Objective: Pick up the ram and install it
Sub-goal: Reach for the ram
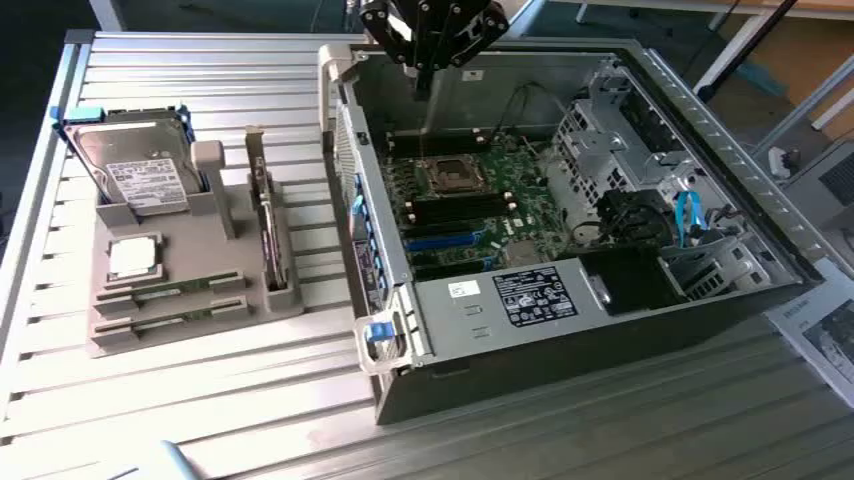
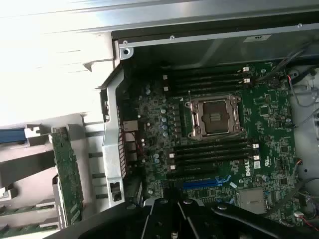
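1. Ram sticks: two, both seated in the grey holder at 8 o'clock on the surface.
2. Same holder: one hard drive, one processor chip, one expansion card.
3. Pincer, closed on nothing, hangs at 12 o'clock over the one computer case. Pick-up is not begun; it calls for opened jaws above a stick.

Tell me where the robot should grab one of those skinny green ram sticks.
Probably the middle of its upper long edge, coming straight down from above. Each ram seems to stand on edge in a slot of the gray holder, so that thin top strip is the free part; pinch across its two flat faces.
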`<state>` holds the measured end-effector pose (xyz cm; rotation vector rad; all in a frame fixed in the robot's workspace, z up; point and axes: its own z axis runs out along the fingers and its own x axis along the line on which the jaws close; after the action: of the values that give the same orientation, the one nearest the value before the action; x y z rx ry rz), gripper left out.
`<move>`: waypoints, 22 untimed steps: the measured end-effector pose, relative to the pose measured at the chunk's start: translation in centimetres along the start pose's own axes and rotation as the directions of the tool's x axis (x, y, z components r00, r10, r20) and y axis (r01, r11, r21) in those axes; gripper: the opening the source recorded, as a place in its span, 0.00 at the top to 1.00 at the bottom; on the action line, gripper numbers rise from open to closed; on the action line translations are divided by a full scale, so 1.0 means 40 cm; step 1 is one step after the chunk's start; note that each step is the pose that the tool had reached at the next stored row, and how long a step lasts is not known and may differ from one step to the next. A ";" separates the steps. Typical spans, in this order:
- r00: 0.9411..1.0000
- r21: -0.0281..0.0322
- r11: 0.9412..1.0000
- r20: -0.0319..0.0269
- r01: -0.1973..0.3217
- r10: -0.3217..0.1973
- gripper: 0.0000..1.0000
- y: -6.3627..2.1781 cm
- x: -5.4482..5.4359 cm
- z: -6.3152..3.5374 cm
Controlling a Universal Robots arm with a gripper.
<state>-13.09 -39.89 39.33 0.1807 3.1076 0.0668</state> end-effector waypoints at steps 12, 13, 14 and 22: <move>1.000 0.000 1.000 0.001 -0.001 0.001 0.89 -0.016 0.140 -0.004; 1.000 0.000 1.000 0.001 -0.001 0.001 0.89 -0.018 0.153 -0.005; 1.000 0.000 1.000 0.001 -0.001 0.001 0.89 -0.019 0.167 -0.005; 1.000 0.000 1.000 0.002 -0.004 0.004 0.89 -0.040 0.348 -0.011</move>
<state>-27.11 -39.89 39.32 0.1868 3.1052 0.0669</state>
